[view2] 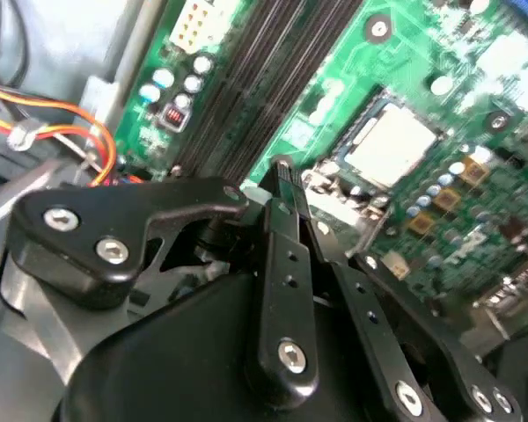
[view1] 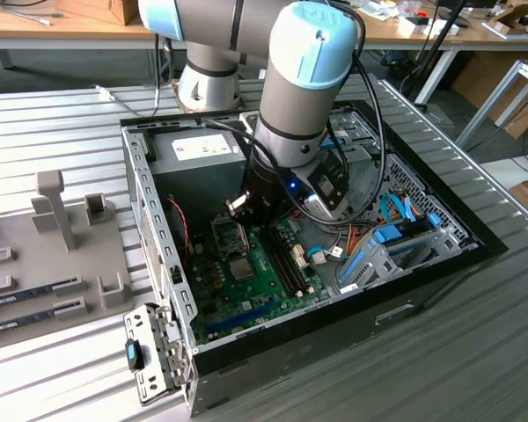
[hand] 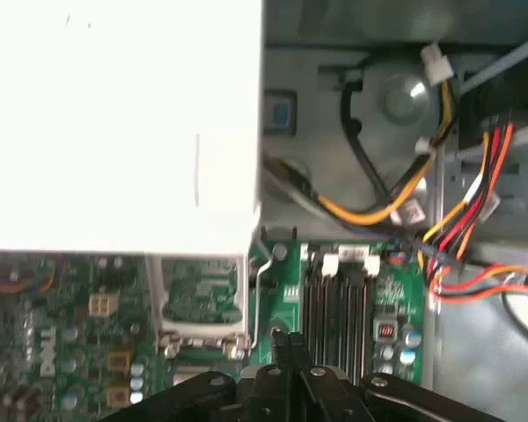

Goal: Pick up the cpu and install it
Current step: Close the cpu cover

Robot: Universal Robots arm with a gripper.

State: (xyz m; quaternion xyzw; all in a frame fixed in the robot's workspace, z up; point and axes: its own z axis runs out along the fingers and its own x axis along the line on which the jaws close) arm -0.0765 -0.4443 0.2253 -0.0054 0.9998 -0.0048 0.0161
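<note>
The cpu [view2: 392,141], a silver-grey square, lies flat in the motherboard socket inside the open computer case; in the exterior view the cpu [view1: 242,266] sits just in front of the raised metal socket frame [view1: 227,233]. That frame [hand: 202,299] stands open in the first wrist view, with green board showing through it. My gripper [view2: 282,176] hangs low over the board beside the socket, fingers together with nothing between them. Its tips [hand: 286,338] sit between the frame and the memory slots. The gripper [view1: 249,215] is mostly covered by the wrist in the exterior view.
The black case [view1: 440,264] walls in the board. A grey power supply [view1: 198,149] sits at the back, and orange, yellow and red cables [hand: 458,202] run beside the black memory slots [hand: 339,308]. A grey tray [view1: 53,255] with fixtures lies at the exterior view's left.
</note>
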